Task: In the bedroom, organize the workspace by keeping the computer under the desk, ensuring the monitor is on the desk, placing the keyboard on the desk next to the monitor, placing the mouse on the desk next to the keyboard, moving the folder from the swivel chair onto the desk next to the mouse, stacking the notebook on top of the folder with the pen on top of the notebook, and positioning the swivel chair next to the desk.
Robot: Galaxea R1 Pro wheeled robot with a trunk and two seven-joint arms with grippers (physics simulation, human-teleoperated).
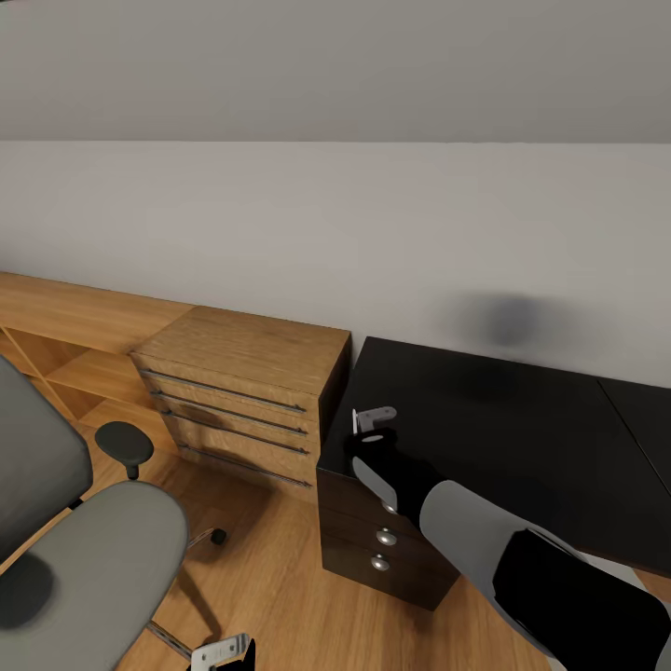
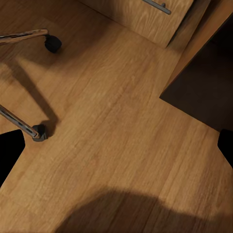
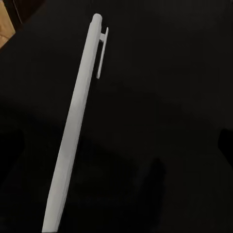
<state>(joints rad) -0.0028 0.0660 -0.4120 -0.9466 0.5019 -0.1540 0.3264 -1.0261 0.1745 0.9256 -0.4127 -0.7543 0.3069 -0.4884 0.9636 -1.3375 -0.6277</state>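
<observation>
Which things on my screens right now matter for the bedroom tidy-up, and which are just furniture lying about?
Belongs to the job:
- pen, white, lying on the black desk top
- desk, black, with drawers at its end
- swivel chair, grey, its seat showing no folder
- right claw, over the desk's corner

Just there:
- wooden drawer chest
- low wooden shelf
- wooden floor

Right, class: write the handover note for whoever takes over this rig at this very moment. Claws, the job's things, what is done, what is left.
Right claw: over the black desk at its left end; whether it is open or shut cannot be told. A white pen shows just ahead of it against the black top.
Left claw: low above the wooden floor, beside the swivel chair; state unclear.
Done: nothing confirmed.
Left: monitor, keyboard, mouse, folder, notebook to be found and arranged; pen on top; chair moved to the desk.
</observation>
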